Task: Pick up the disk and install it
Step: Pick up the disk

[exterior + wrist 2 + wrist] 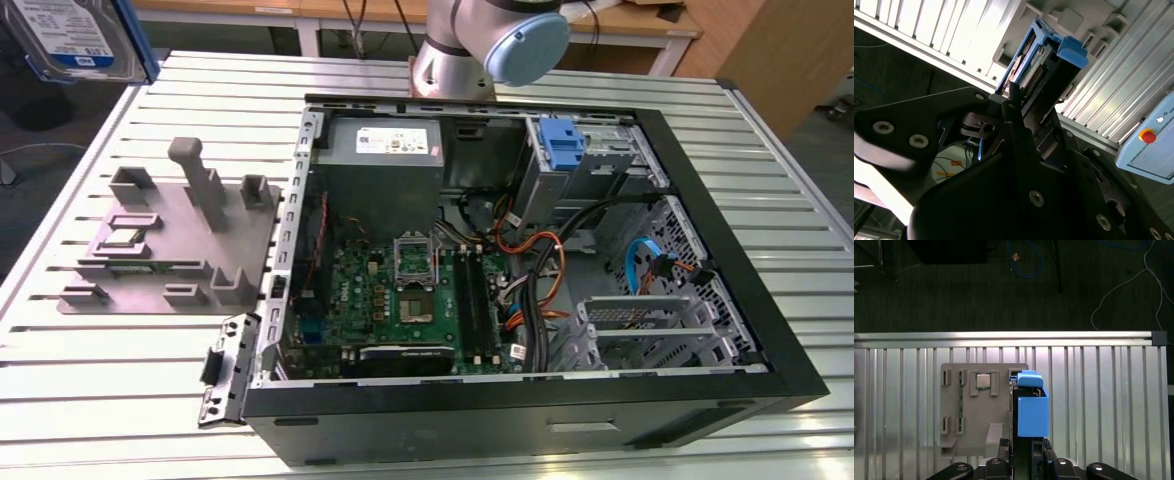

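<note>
Disk (74, 40), silver drive in blue carrier: clamped between the gripper's (1026, 446) fingers and held aloft over the grey holder tray (174, 240), by the table's (107, 380) edge at the exterior view's left.
Holder tray: one square silver chip (984, 381) and a green strip (960, 399) in its slots.
Open computer case (534, 420), mid-table: motherboard (400, 300), grey power-supply box (384, 145), bare blue bracket (563, 148) in the drive bay, cables.
</note>
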You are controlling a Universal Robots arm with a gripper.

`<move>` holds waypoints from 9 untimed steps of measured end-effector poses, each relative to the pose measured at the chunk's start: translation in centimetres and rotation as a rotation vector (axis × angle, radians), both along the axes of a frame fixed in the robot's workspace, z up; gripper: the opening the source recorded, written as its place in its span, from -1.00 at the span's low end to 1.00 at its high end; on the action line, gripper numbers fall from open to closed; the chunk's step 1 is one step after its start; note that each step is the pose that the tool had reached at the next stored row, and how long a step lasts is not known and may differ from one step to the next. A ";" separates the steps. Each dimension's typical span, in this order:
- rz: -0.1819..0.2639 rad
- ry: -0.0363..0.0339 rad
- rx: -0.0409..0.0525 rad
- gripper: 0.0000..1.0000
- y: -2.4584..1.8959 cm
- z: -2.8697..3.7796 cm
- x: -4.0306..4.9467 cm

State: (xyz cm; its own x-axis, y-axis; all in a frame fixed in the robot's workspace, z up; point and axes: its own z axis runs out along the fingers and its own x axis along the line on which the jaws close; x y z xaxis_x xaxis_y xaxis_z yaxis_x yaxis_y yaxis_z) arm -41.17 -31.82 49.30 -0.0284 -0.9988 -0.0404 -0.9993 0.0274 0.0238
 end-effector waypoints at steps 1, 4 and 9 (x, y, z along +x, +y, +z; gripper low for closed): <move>0.000 0.0000 0.0000 -0.31 -0.12 0.00 0.01; 0.000 0.0000 0.0000 -0.31 -0.70 0.00 0.03; 0.000 0.0000 0.0000 -0.31 -1.91 0.00 0.03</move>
State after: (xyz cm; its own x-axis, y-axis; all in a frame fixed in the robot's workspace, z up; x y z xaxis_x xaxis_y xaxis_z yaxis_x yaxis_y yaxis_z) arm -41.14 -33.72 49.30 -0.0285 -0.9988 -0.0404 -0.9993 0.0275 0.0238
